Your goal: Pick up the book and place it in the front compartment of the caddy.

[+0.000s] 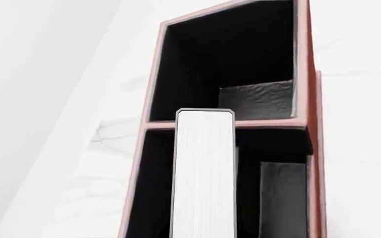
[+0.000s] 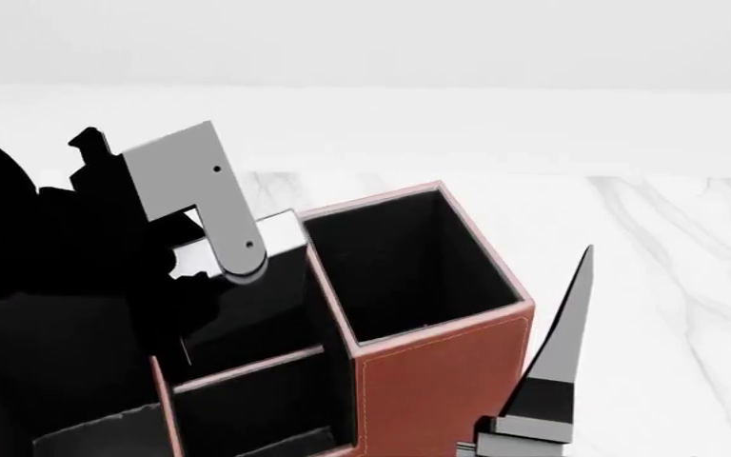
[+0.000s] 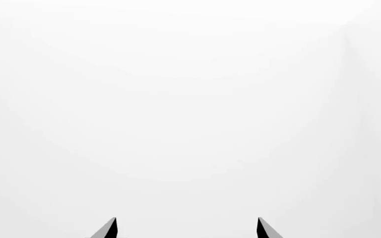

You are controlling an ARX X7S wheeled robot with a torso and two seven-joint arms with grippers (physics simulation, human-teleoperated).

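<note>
The book (image 1: pixel 204 173) shows its white page-edge strip with a thin black cover rim. It is held upright over the reddish-brown caddy (image 1: pixel 147 114), and its far end reaches the divider beside the deep square cell (image 1: pixel 230 59). Below it lies a black-lined cell (image 1: pixel 154 188), likely the front compartment. In the head view the caddy (image 2: pixel 442 381) is seen from above, and my left gripper (image 2: pixel 232 268) hangs over its middle cells. Its fingers are hidden by the arm, and a white bit of the book (image 2: pixel 277 228) shows. My right gripper (image 3: pixel 186 227) is open and empty.
The caddy stands on a white marbled tabletop (image 2: pixel 670 248). My right gripper's finger (image 2: pixel 559 352) points up just right of the caddy's outer wall. The right wrist view shows blank white and my two black fingertips at the bottom edge. The red-and-white mug is out of view.
</note>
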